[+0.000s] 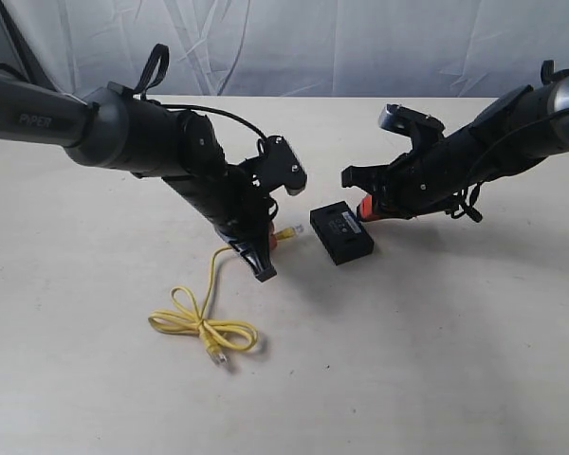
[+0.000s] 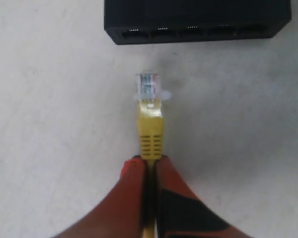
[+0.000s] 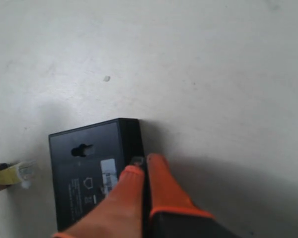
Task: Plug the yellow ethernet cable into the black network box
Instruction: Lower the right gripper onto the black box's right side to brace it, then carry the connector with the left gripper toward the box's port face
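Yellow cord runs across a pale tabletop (image 1: pixel 95 379): the yellow ethernet cable (image 1: pixel 209 327) lies in loose knotted loops at about seven o'clock in the exterior view, one clear plug resting free on the surface by the loops, the other end rising to the left gripper (image 1: pixel 270 239); that gripper's orange fingers (image 2: pixel 134 198) are pressed together on the cable just behind the yellow boot, so the clear plug (image 2: pixel 148 88) sticks out ahead of them, pointing at a side of the black network box (image 1: pixel 341 233) that carries a row of ports; plug and box are near each other but apart, with bare tabletop between them; the box lies flat near the centre of the exterior view, its white-printed label facing up; the right gripper (image 1: pixel 365 210) comes in from three o'clock, and its orange fingers (image 3: pixel 161 183) lie close together at the box's far edge, one over the top face and one beside the side wall; it seems to touch the box, though whether it truly pinches the edge cannot be told from the wrist view.
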Robot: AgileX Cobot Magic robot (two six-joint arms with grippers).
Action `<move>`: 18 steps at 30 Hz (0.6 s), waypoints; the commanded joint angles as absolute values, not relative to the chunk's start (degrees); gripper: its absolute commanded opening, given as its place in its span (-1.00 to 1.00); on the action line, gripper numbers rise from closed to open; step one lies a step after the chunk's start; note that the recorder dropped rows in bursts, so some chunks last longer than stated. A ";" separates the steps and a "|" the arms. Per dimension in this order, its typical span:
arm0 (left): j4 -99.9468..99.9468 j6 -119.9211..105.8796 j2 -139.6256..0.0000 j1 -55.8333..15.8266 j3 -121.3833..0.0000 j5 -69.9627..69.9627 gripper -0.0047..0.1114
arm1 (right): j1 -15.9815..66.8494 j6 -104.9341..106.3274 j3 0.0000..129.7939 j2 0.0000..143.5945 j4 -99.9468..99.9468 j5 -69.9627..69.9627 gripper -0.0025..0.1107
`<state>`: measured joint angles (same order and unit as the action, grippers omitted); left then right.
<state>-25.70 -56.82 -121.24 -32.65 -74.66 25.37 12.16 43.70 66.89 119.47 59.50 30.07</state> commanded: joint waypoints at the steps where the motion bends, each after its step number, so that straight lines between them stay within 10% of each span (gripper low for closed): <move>1: -28.37 -59.17 -121.57 -32.75 -74.83 23.60 -0.92 | 12.14 44.37 67.11 119.27 59.80 30.21 -0.96; 18: -30.01 -59.27 -121.68 -33.22 -74.83 22.42 -0.92 | 12.14 44.37 67.11 119.27 60.89 31.69 -0.96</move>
<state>-29.17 -59.17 -121.48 -32.75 -74.66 22.59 12.16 43.97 66.89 119.47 60.47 31.43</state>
